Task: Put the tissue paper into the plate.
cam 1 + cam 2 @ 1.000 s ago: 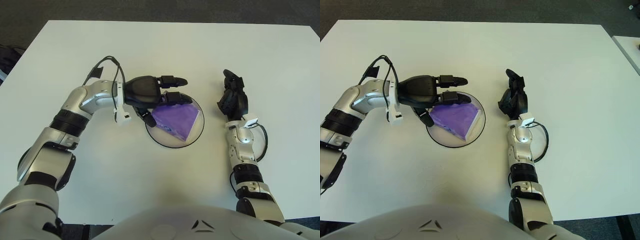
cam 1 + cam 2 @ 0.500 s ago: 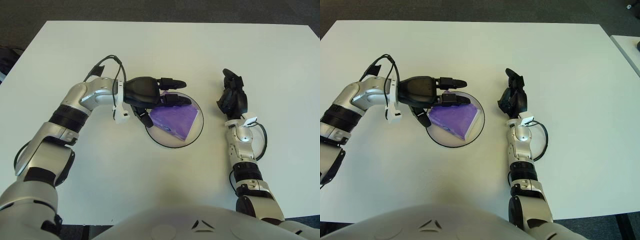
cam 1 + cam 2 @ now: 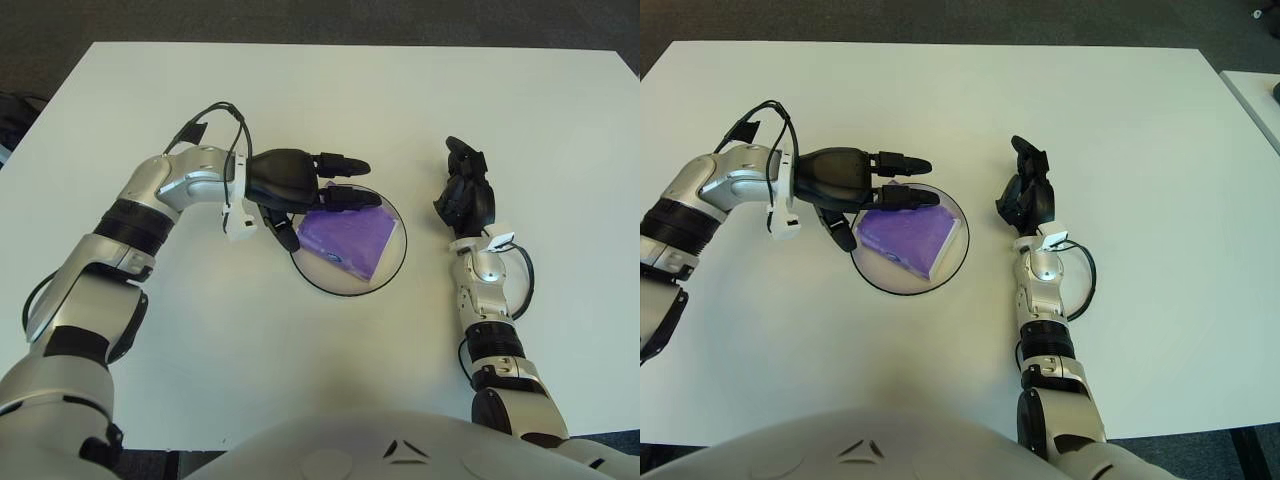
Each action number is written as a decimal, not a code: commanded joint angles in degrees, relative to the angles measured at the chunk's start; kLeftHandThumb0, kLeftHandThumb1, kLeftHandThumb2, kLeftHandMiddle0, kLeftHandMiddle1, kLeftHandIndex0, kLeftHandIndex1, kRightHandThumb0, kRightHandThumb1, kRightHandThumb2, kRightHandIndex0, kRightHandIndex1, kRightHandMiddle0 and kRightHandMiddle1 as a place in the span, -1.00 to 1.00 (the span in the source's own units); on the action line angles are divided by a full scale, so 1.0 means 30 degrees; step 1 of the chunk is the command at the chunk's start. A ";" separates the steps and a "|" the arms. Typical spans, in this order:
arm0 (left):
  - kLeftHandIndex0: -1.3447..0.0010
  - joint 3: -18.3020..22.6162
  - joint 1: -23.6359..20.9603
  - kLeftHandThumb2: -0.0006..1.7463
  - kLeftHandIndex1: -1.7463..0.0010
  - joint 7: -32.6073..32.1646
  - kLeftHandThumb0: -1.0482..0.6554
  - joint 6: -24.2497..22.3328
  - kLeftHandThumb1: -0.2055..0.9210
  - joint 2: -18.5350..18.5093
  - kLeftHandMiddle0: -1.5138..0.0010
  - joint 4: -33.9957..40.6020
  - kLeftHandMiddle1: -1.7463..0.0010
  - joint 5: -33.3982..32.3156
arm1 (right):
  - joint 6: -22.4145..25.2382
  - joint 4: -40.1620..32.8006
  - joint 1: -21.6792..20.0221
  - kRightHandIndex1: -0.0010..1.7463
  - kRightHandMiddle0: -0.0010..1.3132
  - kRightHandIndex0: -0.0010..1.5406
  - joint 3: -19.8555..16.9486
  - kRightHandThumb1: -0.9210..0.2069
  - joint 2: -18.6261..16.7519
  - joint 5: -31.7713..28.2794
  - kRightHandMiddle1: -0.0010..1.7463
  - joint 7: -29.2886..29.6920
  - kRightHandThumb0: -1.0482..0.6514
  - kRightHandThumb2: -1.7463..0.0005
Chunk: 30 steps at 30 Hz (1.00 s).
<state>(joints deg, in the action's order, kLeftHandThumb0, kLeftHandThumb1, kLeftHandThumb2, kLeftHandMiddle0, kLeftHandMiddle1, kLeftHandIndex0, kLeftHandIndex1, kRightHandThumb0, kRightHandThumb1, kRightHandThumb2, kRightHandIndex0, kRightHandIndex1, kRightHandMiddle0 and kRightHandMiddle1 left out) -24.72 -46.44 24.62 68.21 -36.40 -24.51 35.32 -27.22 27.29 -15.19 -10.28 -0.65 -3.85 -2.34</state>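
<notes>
- The tissue paper (image 3: pixel 350 238), a purple pack, lies flat inside the plate (image 3: pixel 393 262), a shallow clear dish with a dark rim that sits on the white tabletop (image 3: pixel 330 90).
- The pack fills most of the dish, and its lower right corner reaches close to the rim; no part appears to hang over onto the tabletop.
- The left hand (image 3: pixel 300 185) shows at the plate's upper left edge, with its two upper fingers (image 3: pixel 345 163) stretched out over the rim and the pack's top corner.
- Its thumb points down just outside the left rim, so the fingers are spread (one middle finger may be brushing the pack's top edge, though I cannot tell for certain).
- Nothing is pinched between the digits as far as the views show; the hand looks to have let go of the pack.
- The right hand (image 3: pixel 1028 195) shows to the right of the plate, well apart from it, idle, with its fingers bunched together and holding nothing.
- By my judgement, the main part of the task is done: the pack is in the dish and appears to rest there on its own.
- What is left seems small: drawing the left hand clear of the rim without dragging the pack or nudging the dish.
- The risk worth watching is that a finger close to the pack's top corner catches it on the way out.
</notes>
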 commanded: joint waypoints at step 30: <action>0.98 0.3287 0.1376 -0.30 0.89 0.4757 -1.00 -0.5254 1.00 0.0121 1.00 -0.5634 1.00 -1.4007 | 0.1478 0.1676 0.3044 -0.97 -1.00 -0.56 0.0405 -1.00 -0.0406 -0.0020 -0.14 0.0454 -0.34 -0.12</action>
<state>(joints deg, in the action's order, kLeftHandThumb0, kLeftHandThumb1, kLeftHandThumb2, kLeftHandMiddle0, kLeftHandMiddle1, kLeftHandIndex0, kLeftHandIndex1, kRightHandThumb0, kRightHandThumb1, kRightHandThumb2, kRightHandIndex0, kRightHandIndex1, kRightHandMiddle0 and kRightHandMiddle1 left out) -18.79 -44.04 29.82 59.60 -35.61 -39.22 5.63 -26.71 25.83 -14.84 -9.48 -0.58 -3.69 -1.09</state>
